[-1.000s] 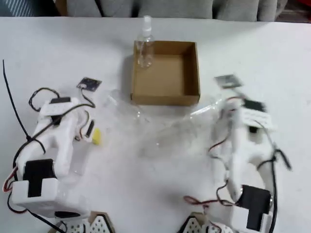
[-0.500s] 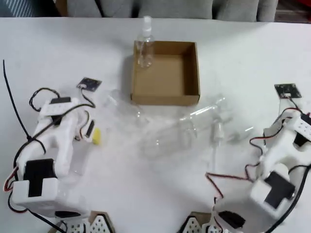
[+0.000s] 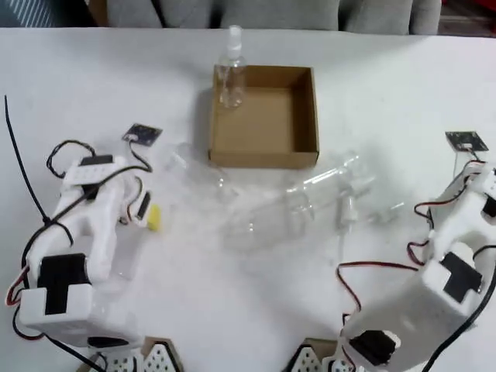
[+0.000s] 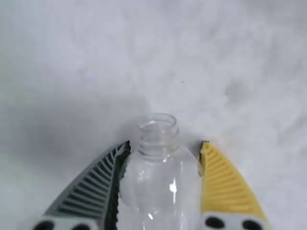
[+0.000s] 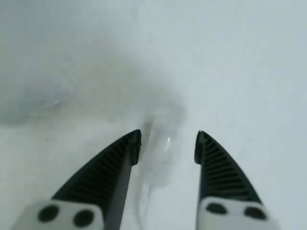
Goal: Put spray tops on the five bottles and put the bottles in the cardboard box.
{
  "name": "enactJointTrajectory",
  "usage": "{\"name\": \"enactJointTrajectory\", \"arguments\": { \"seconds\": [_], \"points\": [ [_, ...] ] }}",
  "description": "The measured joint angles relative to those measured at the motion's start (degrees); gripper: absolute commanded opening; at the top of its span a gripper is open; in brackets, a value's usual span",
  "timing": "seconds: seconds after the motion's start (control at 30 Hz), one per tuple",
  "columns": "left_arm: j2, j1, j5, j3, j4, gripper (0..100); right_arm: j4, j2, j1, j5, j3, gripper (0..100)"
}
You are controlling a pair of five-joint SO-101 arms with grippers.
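Left claw: your left gripper (image 4: 163, 143) is closed on a clear bottle (image 4: 160, 187), with the grey finger on one side and the yellow finger on the other, both pressed against its shoulders.
Held bottle: it is see-through plastic with a rounded body and a short ridged neck that is bare and open at the mouth. It sits over the white table (image 4: 216, 57).
Right claw: your right gripper (image 5: 168, 139) stands wide with nothing gripped. A faint clear shape lies on the table between its tips, too blurred to name.
Box: the cardboard box (image 3: 263, 159) is brown, square and shallow, and sits mid-table toward the far side.
Finished one: the capped bottle (image 3: 231, 74) is clear with a white spray top. It stands upright at the box's far left corner.
Waiting: the loose bottles (image 3: 267, 221) are clear and lie on their sides just in front of the box, between your two arms.
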Motion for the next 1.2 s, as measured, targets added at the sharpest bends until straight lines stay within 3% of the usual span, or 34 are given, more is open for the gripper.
{"name": "enactJointTrajectory", "arguments": {
  "seconds": [0.17,0.43,0.9,1.03,1.2],
  "points": [
    [0.0,0.0,0.0,0.0,0.0,2,4.4,-6.7,1.8,0.4,3.3,14.6],
    [0.0,0.0,0.0,0.0,0.0,2,-7.5,-14.0,3.3,0.4,18.0,14.6],
    [0.0,0.0,0.0,0.0,0.0,2,-15.8,-9.0,3.2,-2.8,19.2,14.1],
    [0.0,0.0,0.0,0.0,0.0,2,-16.3,-8.3,3.2,-3.1,19.2,1.9],
    [0.0,0.0,0.0,0.0,0.0,2,-17.7,-8.3,2.3,-3.2,19.2,1.5]
  ]
}}
